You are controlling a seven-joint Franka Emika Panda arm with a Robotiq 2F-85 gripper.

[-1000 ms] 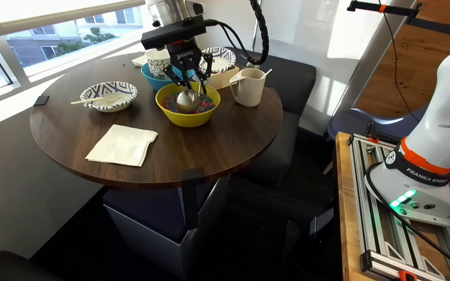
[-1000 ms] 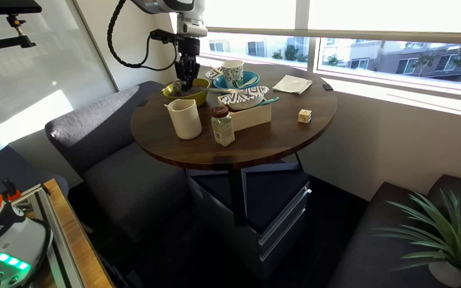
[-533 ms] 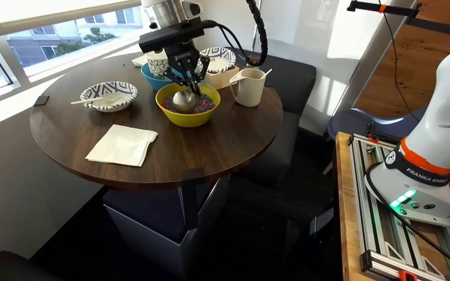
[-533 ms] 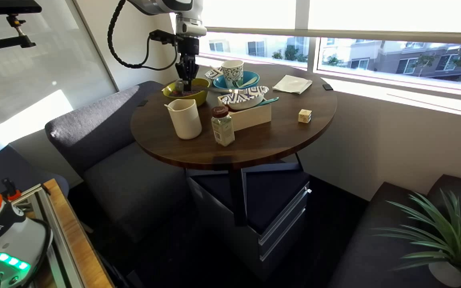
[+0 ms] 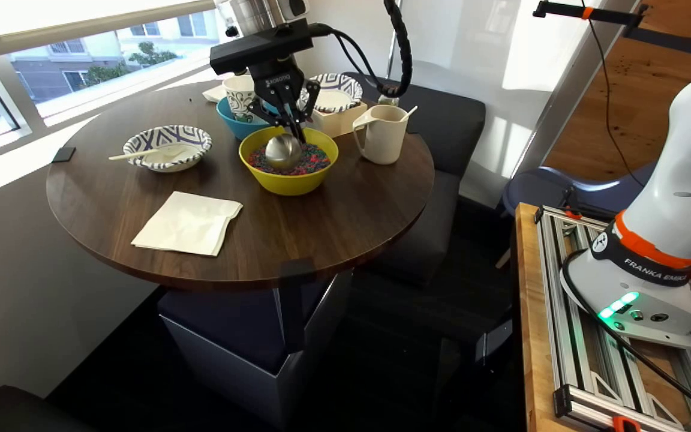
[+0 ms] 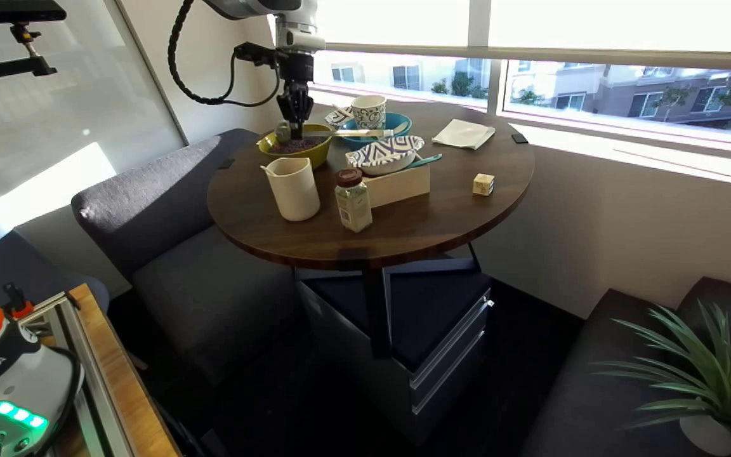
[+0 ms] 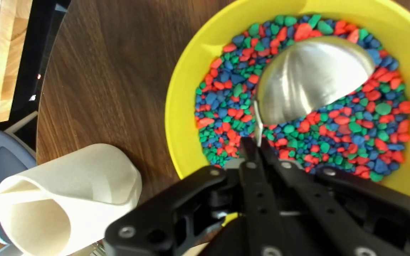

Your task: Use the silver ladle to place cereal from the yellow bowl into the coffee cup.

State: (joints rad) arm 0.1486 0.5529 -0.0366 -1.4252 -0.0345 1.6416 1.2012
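Gripping the silver ladle (image 7: 313,76) by its handle (image 6: 353,133), the fingers (image 7: 253,177) stand pressed together at the lower centre of the wrist view, with the thin metal of the handle entering between their tips. Over the last second they have moved from spread around the handle to clamped on it, and the handle has risen slightly; in an exterior view it runs nearly level to the right of the fingers. The scoop (image 5: 284,151) is held within the outline of the yellow bowl (image 7: 182,117), upper right in the wrist view, over the cereal (image 7: 333,131), a mix of red, blue and green pieces. Whether the scoop touches these pieces, or contains any, cannot be determined. The change indicates that the grasping step is complete and that scooping may begin; transfer is judged to be pending. The next move likely calls for rolling the scoop into the cereal, then lifting it level. The patterned cup (image 5: 239,96), taken to be the coffee cup, stands in the blue bowl (image 5: 240,128), left of upper centre in an exterior view, just beside the yellow bowl. Caution: the thin handle may rotate between the fingers under load, which would spill cereal onto the tabletop (image 5: 297,234) during the carry.
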